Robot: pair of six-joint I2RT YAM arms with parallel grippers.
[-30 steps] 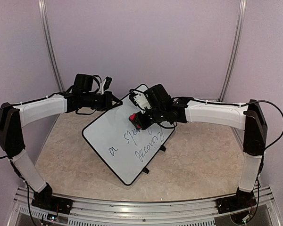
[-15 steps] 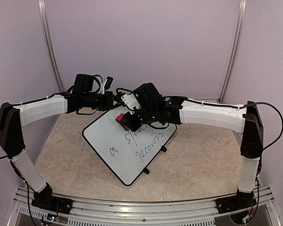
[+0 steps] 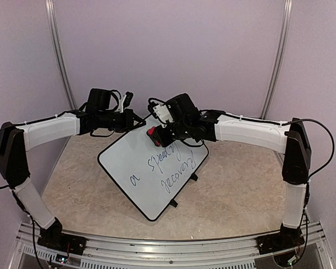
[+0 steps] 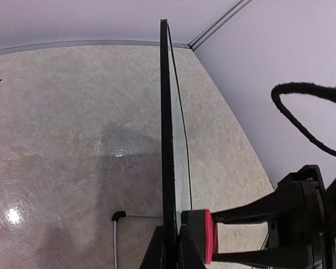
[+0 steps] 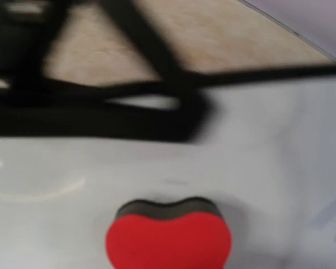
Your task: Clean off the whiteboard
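Two lines of dark handwriting on the whiteboard [image 3: 151,168], tilted on the table [image 3: 229,190]. Clamped at the far edge by left gripper [image 3: 135,120], fingers pinching the rim. Red eraser [image 5: 168,238] nipped in right gripper [image 3: 155,133], pressed against the board above the writing.

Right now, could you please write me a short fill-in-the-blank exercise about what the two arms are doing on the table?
1. The eraser held by the right gripper is ____ in colour.
2. The left gripper clamps the far edge of the ____.
3. The lower line of the handwriting reads ____.
Missing words: red; whiteboard; recovery.
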